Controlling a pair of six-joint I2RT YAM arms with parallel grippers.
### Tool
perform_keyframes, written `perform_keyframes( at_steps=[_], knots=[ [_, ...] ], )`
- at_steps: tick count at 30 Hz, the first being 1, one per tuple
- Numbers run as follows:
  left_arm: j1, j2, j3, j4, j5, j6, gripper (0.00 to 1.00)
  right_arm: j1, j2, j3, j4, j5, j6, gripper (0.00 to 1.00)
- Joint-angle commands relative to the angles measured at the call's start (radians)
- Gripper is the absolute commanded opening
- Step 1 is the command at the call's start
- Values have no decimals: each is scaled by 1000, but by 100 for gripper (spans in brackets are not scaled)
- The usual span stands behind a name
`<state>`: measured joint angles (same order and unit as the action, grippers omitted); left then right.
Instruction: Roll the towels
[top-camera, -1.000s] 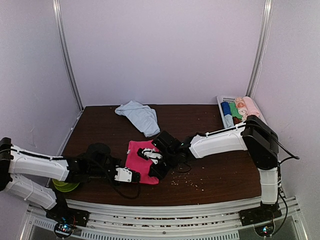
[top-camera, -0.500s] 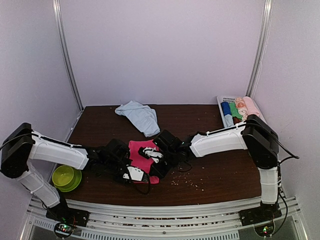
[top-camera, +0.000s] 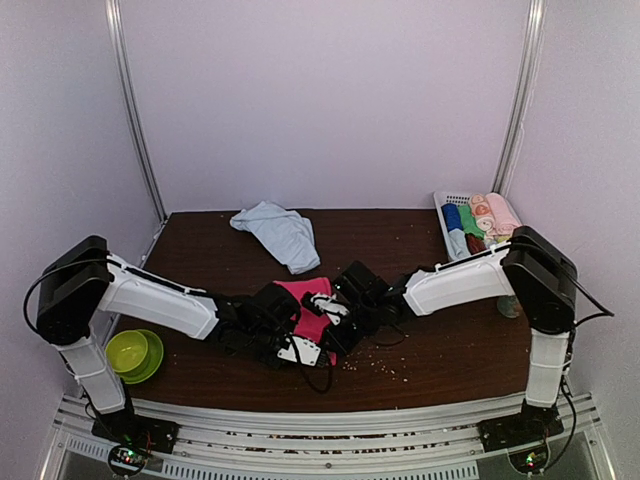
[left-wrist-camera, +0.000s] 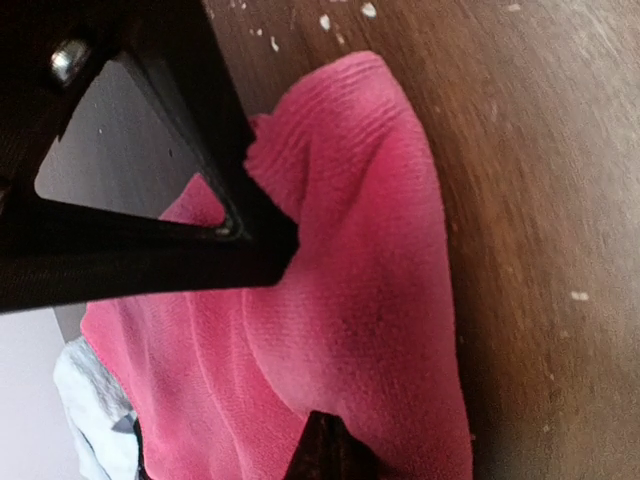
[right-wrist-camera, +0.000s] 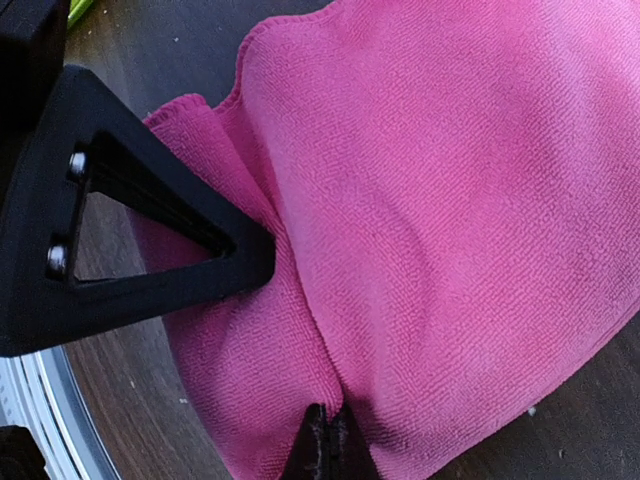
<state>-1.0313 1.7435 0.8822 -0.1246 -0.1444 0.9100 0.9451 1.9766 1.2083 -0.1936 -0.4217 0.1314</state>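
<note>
The magenta-pink towel (top-camera: 311, 300) lies bunched and folded over near the table's middle, between both grippers. My left gripper (top-camera: 312, 352) reaches in from the left, shut on the pink towel (left-wrist-camera: 370, 300) at its near edge. My right gripper (top-camera: 338, 328) comes in from the right, its fingertips pressed together on a fold of the pink towel (right-wrist-camera: 450, 200). In each wrist view the cloth fills most of the frame, and the towel runs into the closed tips of the left gripper (left-wrist-camera: 332, 448) and the right gripper (right-wrist-camera: 327, 442). The light blue towel (top-camera: 281, 231) lies crumpled at the back, apart from both arms.
A white basket (top-camera: 446, 200) at the back right holds several small coloured rolls. A green bowl (top-camera: 133, 353) sits at the near left beside the left arm. Pale crumbs are scattered over the brown table (top-camera: 440, 340) near the right gripper.
The left arm has moved a little to the right, carrying its edge of the pink towel over. The towel is narrower and further right; the right gripper shifted right with it.
</note>
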Motion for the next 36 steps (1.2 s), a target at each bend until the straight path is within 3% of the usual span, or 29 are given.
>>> perform_keyframes(
  at_steps=[1,5,10,13,17,24,30,36],
  knots=[
    [-46,100,30,7,34,-32,0,-28,-66,-140,18,43,58,0],
    [-49,112,43,76,34,-71,0,-49,-130,-230,64,74,85,0],
    [-49,64,-24,167,28,-117,0,-49,-144,-212,45,93,72,2],
    [-46,35,-42,192,69,-170,0,-43,-192,-219,38,157,48,14],
    [-41,26,-61,240,99,-205,0,-31,-283,-241,18,267,17,44],
    [5,2,-87,293,122,-239,0,55,-434,-320,74,488,-109,78],
    [44,-11,-92,293,177,-279,0,148,-462,-463,313,593,-275,85],
    [49,1,-102,322,192,-281,0,245,-364,-524,473,716,-496,86]
  ],
)
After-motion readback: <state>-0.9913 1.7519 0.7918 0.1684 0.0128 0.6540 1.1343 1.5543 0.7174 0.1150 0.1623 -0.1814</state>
